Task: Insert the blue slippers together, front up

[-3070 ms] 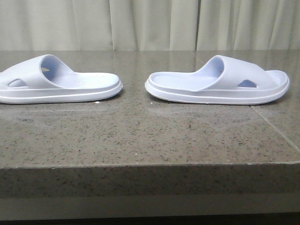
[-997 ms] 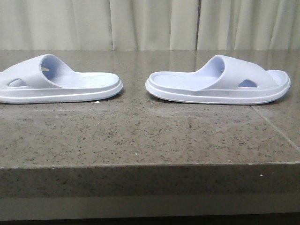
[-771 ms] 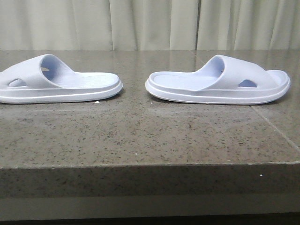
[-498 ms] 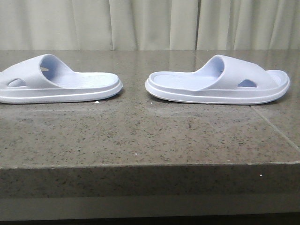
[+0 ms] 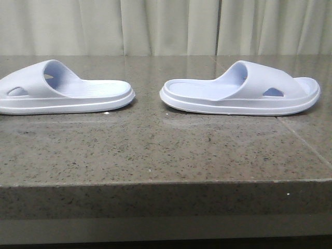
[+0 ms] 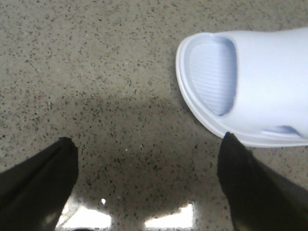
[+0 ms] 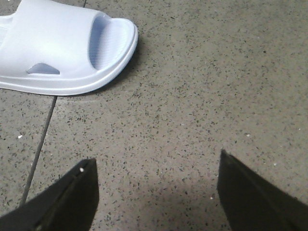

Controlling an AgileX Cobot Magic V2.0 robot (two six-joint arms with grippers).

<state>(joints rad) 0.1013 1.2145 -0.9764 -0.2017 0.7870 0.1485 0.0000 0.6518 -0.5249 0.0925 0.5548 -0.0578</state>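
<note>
The left end effector (image 6: 144, 178) hangs over bare stone with its two dark fingers (image 6: 41, 180) spread wide, grasping nothing; the right end effector (image 7: 156, 192) is likewise splayed and holds nothing. Neither touches a slipper.

Just beyond the left one lies the left slipper (image 6: 255, 86), its open toe end and ribbed footbed turned toward the gap between the fingers. The right slipper (image 7: 62, 45) sits off to one side of the right end effector, toe end also showing, with a small side hole in its strap.

Both are pale lavender-blue moulded foam (thick soles, wide arched straps).

The front view shows what the wrist views cannot: the whole pair lying sole-down on the speckled grey-brown stone surface (image 5: 166, 150), the left slipper (image 5: 62, 91) at the far left and the right slipper (image 5: 241, 91) at the right, heels pointing toward each other with a clear gap between, well apart from the near edge. That view shows no arms at all; only the wrist views reveal the end effectors.
</note>
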